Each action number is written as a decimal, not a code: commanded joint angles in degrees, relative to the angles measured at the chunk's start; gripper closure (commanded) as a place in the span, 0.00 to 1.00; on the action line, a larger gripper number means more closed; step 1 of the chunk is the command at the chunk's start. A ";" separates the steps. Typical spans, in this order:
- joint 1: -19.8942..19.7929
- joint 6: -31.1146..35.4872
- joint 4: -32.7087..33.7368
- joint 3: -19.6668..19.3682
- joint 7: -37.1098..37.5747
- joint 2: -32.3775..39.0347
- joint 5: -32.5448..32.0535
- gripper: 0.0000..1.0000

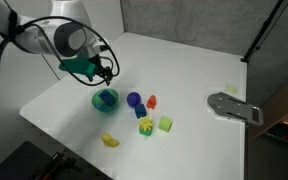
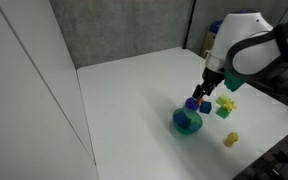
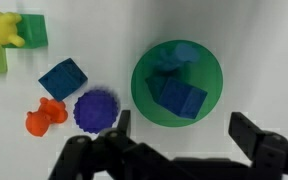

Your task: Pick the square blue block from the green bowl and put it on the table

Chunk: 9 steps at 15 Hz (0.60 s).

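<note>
Blue block (image 3: 184, 98) lies low in the green bowl (image 3: 141, 72), so the spread fingers (image 3: 246, 130) could snag its rim and drag it across the worktop (image 3: 259, 35).

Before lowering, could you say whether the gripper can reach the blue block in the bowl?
Probably yes: the gripper hangs open over the bowl, and nothing covers the block inside.

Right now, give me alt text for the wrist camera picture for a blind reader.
Seen from above, a green bowl holding a square blue block sits on a white table, with the open jaws at the picture's bottom edge. To the bowl's left lie a second blue block, a purple round piece and an orange toy.
</note>
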 commanded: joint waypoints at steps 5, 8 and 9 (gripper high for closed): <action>6.54 -1.79 9.64 -3.67 10.44 11.13 -7.64 0.00; 8.81 -1.77 12.16 -5.26 13.79 14.44 -8.69 0.00; 9.40 -1.71 12.94 -5.65 14.72 15.49 -8.67 0.00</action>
